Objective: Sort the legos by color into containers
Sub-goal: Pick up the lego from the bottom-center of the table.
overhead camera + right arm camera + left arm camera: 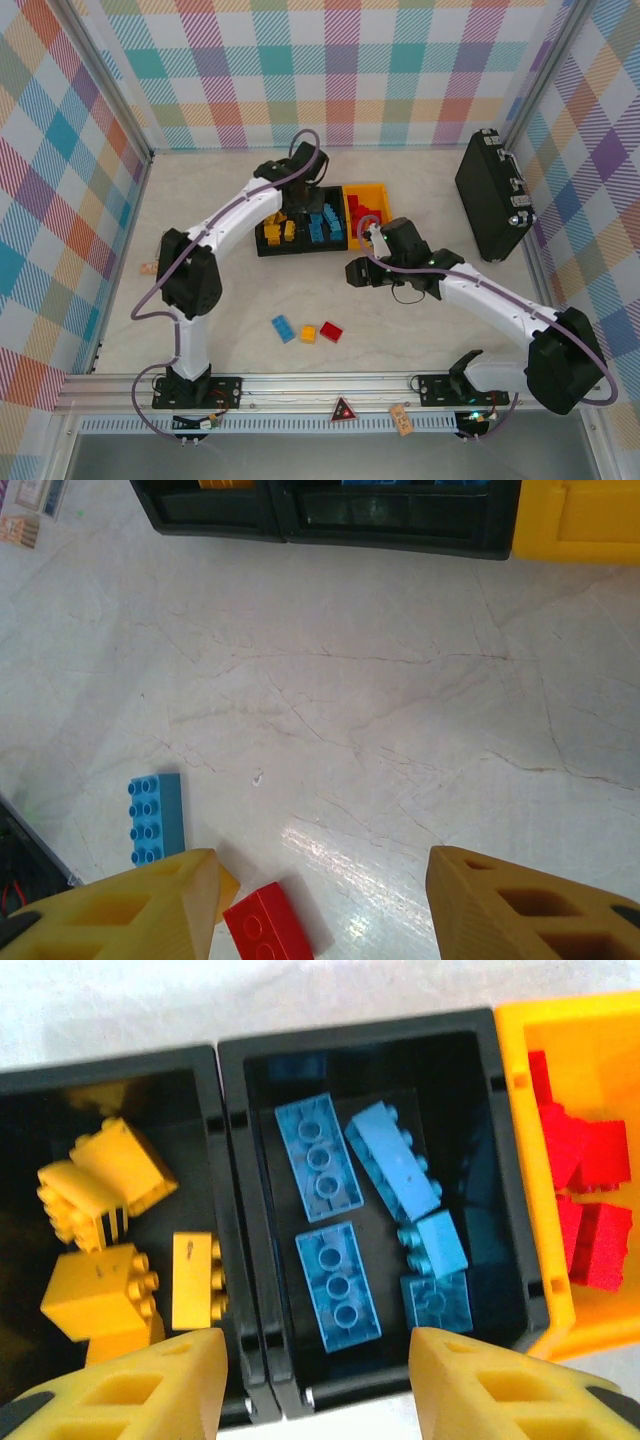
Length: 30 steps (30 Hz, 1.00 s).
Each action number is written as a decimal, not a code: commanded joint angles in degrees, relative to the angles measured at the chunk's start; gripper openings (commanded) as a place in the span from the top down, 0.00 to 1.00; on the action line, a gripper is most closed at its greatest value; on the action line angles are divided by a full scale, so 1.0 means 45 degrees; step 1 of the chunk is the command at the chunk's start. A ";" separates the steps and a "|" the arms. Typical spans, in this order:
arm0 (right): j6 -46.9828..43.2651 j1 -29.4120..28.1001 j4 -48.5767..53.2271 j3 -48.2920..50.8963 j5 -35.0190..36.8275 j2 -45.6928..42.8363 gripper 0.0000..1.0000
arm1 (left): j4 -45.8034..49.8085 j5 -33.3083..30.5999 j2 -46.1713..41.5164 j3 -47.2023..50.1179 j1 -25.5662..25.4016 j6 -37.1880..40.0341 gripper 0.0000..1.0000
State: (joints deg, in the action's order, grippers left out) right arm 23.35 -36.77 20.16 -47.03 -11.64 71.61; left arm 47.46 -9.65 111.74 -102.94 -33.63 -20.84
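Three containers stand in a row: a black bin [100, 1065] with several yellow legos [100, 1220], a black bin [350, 1040] with several blue legos [338, 1280], and a yellow-orange bin [515, 1060] with red legos [590, 1190]. My left gripper [315, 1380] hangs open over the far part of the black bins, holding nothing. My right gripper [320, 900] is open above bare table, in front of the bins. A blue lego [155, 818], a red lego [267, 925] and a yellow-orange lego [226, 890] lie loose near its left finger.
A large black hard case [495, 195] stands at the right of the table. A small printed card [148, 267] lies at the left edge. The three loose legos [308, 334] sit near the front edge, between the arm bases.
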 commanded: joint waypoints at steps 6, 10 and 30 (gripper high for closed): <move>-0.1572 -0.1223 0.0960 -0.0547 0.0150 0.0451 0.41 | -0.1142 0.2144 -0.3127 0.3857 -0.0047 -0.0821 0.47; -0.2029 -0.2346 0.0671 -0.0305 0.0349 0.0958 0.40 | -0.1470 0.3481 -0.4363 0.5951 0.0031 -0.1316 0.46; -0.2925 -0.5536 0.0256 0.0110 0.2399 0.3674 0.38 | -0.1654 0.4501 -0.7947 1.2113 0.1328 -0.2506 0.43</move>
State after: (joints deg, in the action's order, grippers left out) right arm 11.05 -60.84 21.91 -47.20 -3.31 87.09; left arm 40.29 9.63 77.06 -49.78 -28.64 -30.83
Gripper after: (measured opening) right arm 0.623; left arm 0.571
